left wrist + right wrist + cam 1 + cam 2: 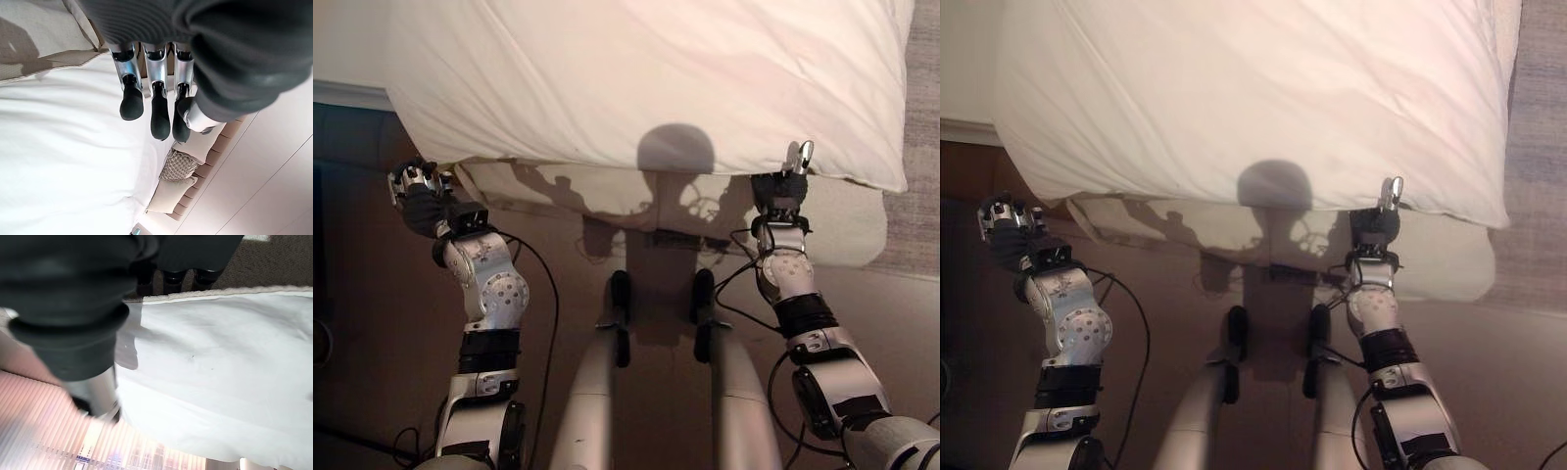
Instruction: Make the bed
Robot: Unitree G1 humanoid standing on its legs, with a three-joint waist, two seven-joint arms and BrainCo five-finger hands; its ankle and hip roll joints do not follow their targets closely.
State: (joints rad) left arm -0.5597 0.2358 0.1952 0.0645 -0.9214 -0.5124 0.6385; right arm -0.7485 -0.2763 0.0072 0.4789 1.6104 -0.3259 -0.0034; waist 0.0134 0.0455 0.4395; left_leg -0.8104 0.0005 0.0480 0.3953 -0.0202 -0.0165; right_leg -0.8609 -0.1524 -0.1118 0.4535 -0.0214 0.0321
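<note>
Overhead, left eye view: one white duvet (646, 78) covers the bed, its near edge hanging over the beige mattress (842, 225) at the foot. Left hand (419, 188) sits at the duvet's left corner, fingers curled; it grips no cloth. Right hand (785, 186) is at the near edge by the right corner, thumb raised against the duvet.

Left wrist view: the left hand's fingers (132, 100) hang together, slightly bent, above the duvet and clear of it, holding nothing. Three pillows (181, 169) stand at the headboard (222, 144).

Right wrist view: thumb lies on top of the duvet, fingers (171, 276) tucked under its edge, not yet pinching it.
</note>
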